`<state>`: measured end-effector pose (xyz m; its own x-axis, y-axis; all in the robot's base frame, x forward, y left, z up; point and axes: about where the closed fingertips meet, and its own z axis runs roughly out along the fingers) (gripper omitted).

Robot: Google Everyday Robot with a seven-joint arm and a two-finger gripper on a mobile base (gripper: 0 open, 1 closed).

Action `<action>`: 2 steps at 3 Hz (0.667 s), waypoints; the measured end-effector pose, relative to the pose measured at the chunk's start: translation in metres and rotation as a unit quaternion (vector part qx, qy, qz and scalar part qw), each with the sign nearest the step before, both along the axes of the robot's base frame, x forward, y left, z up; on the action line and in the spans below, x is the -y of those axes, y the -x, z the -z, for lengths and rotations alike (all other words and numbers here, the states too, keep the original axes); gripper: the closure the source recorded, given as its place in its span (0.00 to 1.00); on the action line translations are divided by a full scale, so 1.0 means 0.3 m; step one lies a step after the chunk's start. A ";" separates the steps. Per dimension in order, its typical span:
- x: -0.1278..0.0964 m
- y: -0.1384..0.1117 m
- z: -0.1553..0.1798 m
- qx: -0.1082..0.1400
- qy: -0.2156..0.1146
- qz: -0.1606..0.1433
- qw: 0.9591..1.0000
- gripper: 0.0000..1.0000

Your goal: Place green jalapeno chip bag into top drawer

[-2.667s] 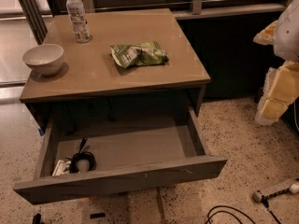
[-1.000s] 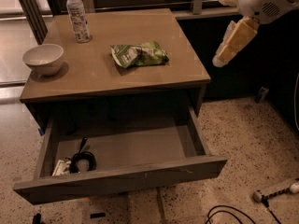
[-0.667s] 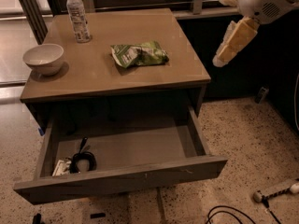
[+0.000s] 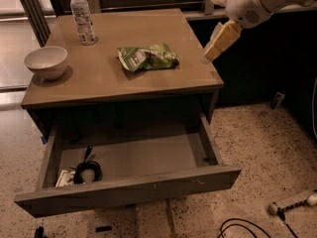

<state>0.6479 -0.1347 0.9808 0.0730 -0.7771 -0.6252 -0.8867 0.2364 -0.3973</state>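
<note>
The green jalapeno chip bag (image 4: 147, 57) lies flat on the wooden table top (image 4: 124, 81), right of centre, its white patch toward the left. The top drawer (image 4: 131, 185) below the table top is pulled wide open toward me. My gripper (image 4: 212, 52) hangs from the white arm (image 4: 257, 1) at the upper right, just above the table's right edge. It sits to the right of the bag and apart from it, holding nothing.
A white bowl (image 4: 46, 62) stands at the table's left edge. A clear water bottle (image 4: 82, 16) stands at the back left. A coiled black cable with a small white item (image 4: 85, 171) lies in the drawer's front left corner. Cables and a plug (image 4: 292, 202) lie on the speckled floor at right.
The arm has swung from the far right side up and leftward, and the gripper now sits closer to the table's right edge. The bag and drawer have not moved.
</note>
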 end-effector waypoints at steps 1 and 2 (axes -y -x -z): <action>-0.104 -0.110 0.033 0.015 -0.033 -0.019 0.999 0.00; -0.186 -0.198 0.090 0.008 -0.058 -0.030 0.998 0.00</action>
<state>0.7071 -0.0788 0.9539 0.1277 -0.6939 -0.7087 -0.8941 0.2287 -0.3851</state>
